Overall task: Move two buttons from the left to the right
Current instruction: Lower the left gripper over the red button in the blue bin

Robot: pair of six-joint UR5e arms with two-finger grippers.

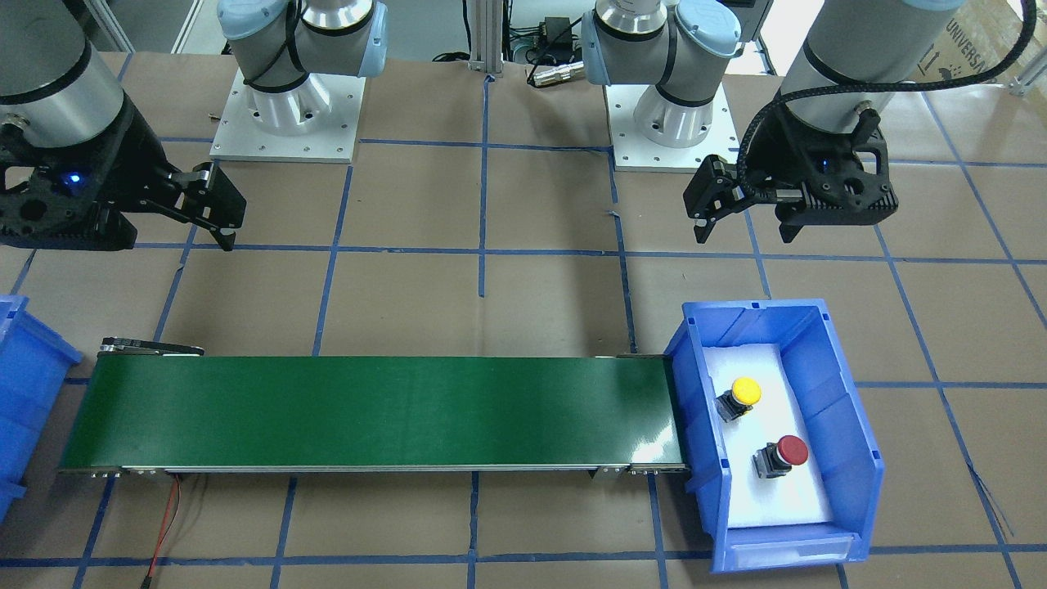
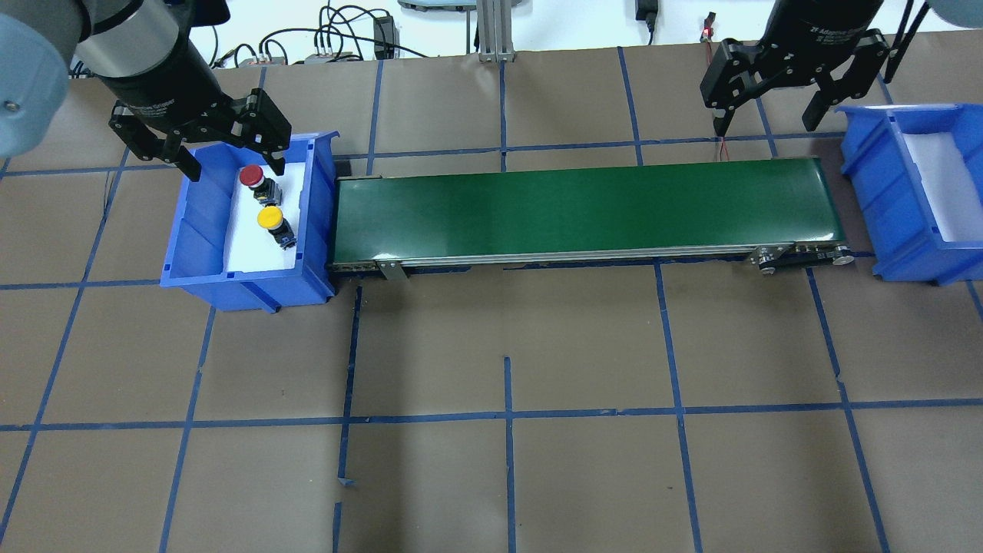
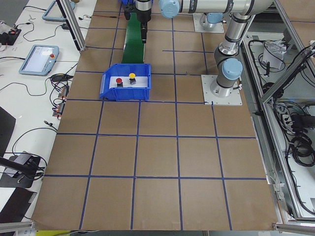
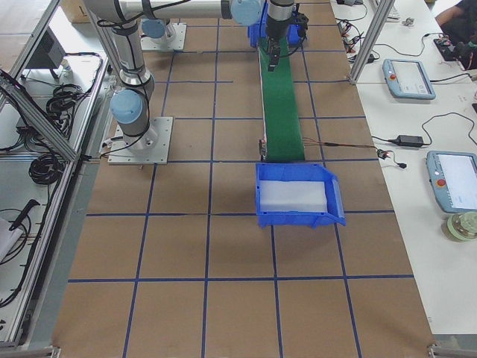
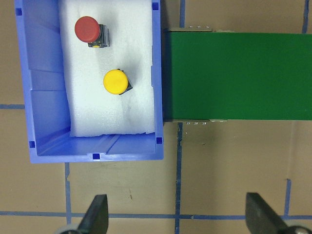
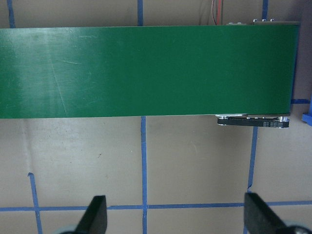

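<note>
Brown-papered table [image 2: 507,330]; red button [image 2: 250,177] and yellow button [image 2: 269,218] lie in the blue bin [image 2: 192,230], below the left gripper [image 1: 743,229], its fingers spread, touching neither; right gripper [image 2: 766,115] also spread, empty.

The left gripper [image 2: 230,157] hangs with its fingers pointing straight down, jaws spread wide and nothing between them. The right gripper [image 2: 764,119] is in the same state: vertical, wide apart, empty. Both arms reach forward, and the two grippers are well apart.
</note>
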